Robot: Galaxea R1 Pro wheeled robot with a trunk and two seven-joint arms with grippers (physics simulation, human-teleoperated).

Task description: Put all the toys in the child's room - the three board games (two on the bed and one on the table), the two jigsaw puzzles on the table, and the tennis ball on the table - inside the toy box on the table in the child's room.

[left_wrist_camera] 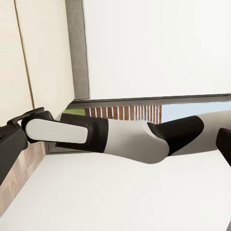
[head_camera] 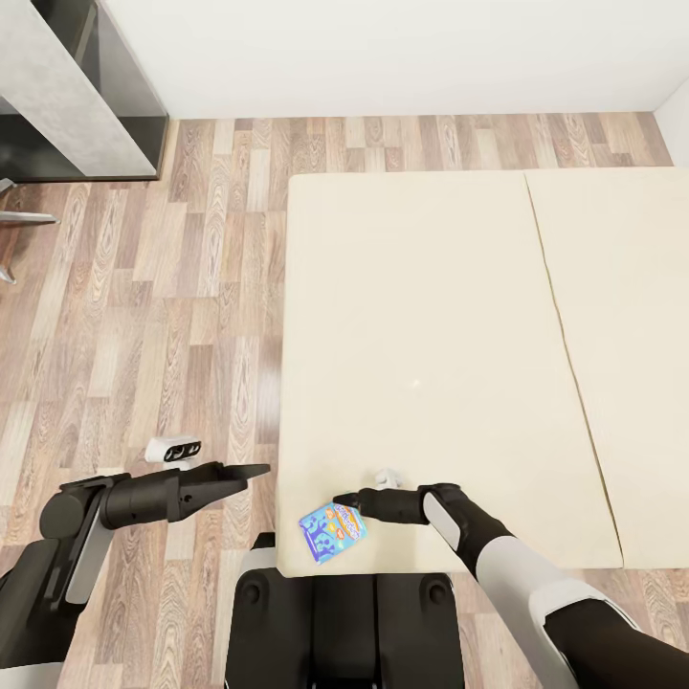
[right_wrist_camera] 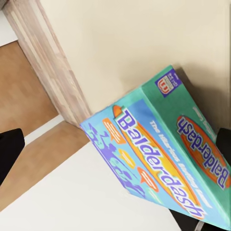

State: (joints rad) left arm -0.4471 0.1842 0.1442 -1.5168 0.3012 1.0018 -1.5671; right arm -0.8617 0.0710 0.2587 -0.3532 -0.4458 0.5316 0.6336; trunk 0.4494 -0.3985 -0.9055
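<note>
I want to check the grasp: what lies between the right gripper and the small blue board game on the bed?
Nothing. In the head view the right gripper meets the blue board game on the bed.

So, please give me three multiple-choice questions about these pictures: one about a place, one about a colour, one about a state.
1. Where is the small board game?
A. at the bed's near corner
B. on the floor
C. on the desk

2. What colour is its front face mainly?
A. red
B. blue
C. black

3. What is the right gripper doing?
A. hanging wide open above the floor
B. open at the game box
C. resting on the desk

Answers: 1 A, it sits by the edge of the bed. 2 B, the head view shows blue print. 3 B, the fingers are wide apart at the box.
</note>
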